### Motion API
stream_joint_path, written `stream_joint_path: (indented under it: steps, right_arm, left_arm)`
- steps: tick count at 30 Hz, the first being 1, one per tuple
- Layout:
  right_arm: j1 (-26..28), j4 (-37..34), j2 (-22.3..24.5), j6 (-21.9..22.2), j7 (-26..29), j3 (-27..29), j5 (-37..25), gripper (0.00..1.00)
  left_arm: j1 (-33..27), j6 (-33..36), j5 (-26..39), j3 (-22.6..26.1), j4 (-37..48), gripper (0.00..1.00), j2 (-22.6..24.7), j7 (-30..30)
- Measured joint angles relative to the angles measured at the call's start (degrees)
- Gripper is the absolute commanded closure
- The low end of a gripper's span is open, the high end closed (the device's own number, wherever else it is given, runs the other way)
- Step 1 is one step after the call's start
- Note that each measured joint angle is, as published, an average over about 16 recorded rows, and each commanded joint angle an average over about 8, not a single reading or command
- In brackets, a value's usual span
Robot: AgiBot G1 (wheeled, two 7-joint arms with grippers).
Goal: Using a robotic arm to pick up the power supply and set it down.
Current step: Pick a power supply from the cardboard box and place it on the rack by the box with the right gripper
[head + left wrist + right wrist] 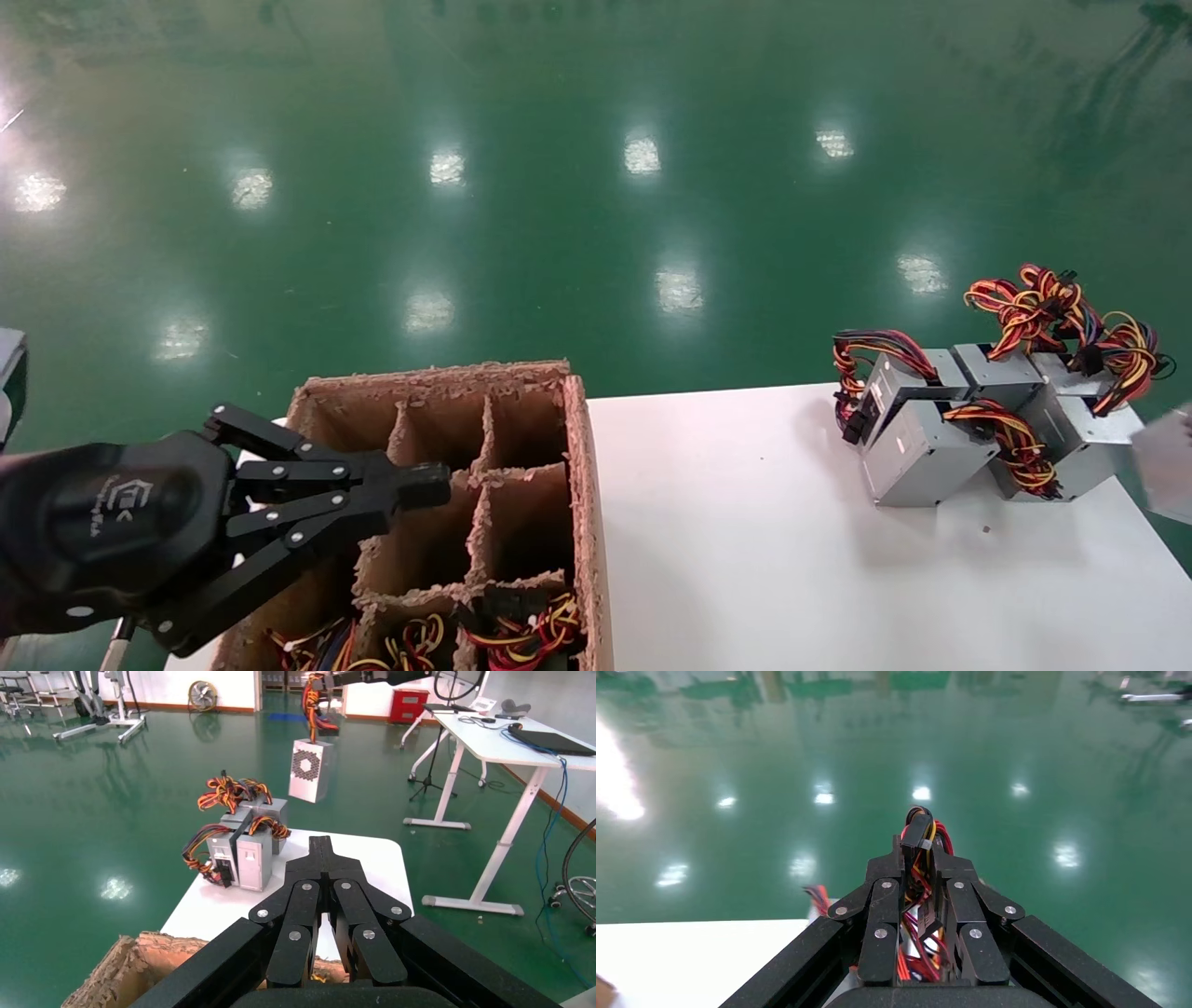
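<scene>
The green floor [559,186] spreads glossy beyond both claws. Nearer, the white table [745,540] runs from the left claw across to the robot's right side. Beneath the left gripper [424,485] sits the cardboard divider box [582,485], its compartments below the fingertips; the nearest cells hold coloured wire bundles [521,638]. That left claw hovers over the box with its linked fingers [322,855] pressed together, nothing between them.

Well off to its right, at the far end of the table, a cluster of power supplies [968,429] stands with looped wires on top. Above and just beyond that cluster, seen from the left wrist, the power supply [309,769] hangs in the air by its wire bundle [313,706], honeycomb vent facing the left claw, clear of the table.

The right gripper [921,850] is clamped on that wire bundle: red, yellow and black leads and a black connector [916,832] poke out between its closed fingers.
</scene>
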Motion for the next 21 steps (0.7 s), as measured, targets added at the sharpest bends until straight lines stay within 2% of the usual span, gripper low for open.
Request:
stream_joint_path:
  steps: [9, 21]
  right_arm:
    - [2.88, 0.24, 0.05, 0.01, -8.0, -10.49, 9.54, 1.0]
    - [4.9, -2.15, -7.52, -2.34, -21.85, -23.16, 28.5, 1.0]
  left_arm:
    - [0.0, 0.0, 0.0, 0.0, 0.0, 1.0, 0.0, 0.0]
    - [0.0, 0.0, 0.0, 0.0, 0.0, 1.0, 0.0, 0.0]
